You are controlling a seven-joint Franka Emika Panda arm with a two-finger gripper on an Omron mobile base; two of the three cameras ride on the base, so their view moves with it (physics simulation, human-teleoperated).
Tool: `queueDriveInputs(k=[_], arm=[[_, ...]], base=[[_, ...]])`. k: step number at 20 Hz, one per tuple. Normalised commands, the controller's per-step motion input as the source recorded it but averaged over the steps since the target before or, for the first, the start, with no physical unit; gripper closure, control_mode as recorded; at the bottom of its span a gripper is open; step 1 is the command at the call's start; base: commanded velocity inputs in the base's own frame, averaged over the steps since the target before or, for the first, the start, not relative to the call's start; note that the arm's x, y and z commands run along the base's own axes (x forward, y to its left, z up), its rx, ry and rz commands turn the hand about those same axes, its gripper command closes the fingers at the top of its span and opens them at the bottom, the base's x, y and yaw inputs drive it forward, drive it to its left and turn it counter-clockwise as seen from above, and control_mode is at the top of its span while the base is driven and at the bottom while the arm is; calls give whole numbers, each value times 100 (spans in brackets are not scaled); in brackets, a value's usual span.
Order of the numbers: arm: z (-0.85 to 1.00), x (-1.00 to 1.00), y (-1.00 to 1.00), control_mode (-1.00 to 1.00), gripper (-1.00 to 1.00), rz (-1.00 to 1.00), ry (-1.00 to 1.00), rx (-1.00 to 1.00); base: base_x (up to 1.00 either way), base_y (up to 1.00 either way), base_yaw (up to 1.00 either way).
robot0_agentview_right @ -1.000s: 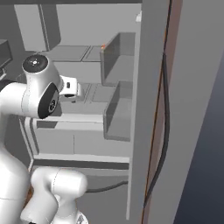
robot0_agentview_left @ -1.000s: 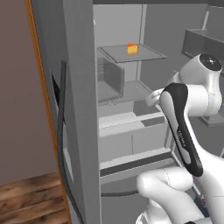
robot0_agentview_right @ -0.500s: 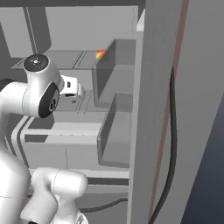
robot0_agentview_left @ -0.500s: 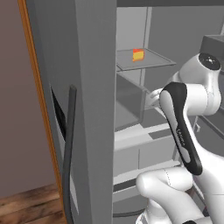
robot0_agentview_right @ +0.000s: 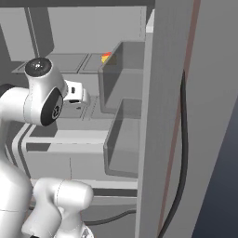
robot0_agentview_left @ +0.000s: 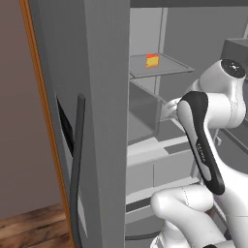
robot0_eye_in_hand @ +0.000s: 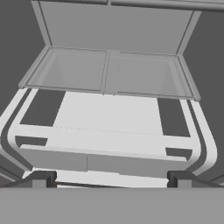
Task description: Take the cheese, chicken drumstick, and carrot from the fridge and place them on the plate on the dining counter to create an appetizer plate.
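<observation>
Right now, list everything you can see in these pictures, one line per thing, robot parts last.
fridge: one, grey, open in front of the base, filling both base views.
fridge shelf: one, clear grey, upper part of the interior, holding the cheese.
cheese: one, orange-yellow with a red side, on that shelf, near its middle.
drawers: two, grey, side by side low in the interior, seen in the hand view.
door bins: two, grey translucent, stacked on the inside of the right door.
door handles: two, dark, vertical, one on each door.
floor: wooden, lower left.
gripper: one, dark finger tips, open, empty, inside the fridge.
</observation>
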Motion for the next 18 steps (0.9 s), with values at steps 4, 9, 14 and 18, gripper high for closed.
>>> queueDriveInputs(k=[4, 9, 14, 18], arm=[[0, 0, 0, 100, -100, 0, 0, 0], [0, 0, 0, 100, -100, 0, 0, 0], [0, 0, 0, -100, -100, 0, 0, 0], [16, 0, 0, -100, -100, -8, -1, 0]], base=[[7, 0, 0], [7, 0, 0], [1, 0, 0], [0, 0, 0]])
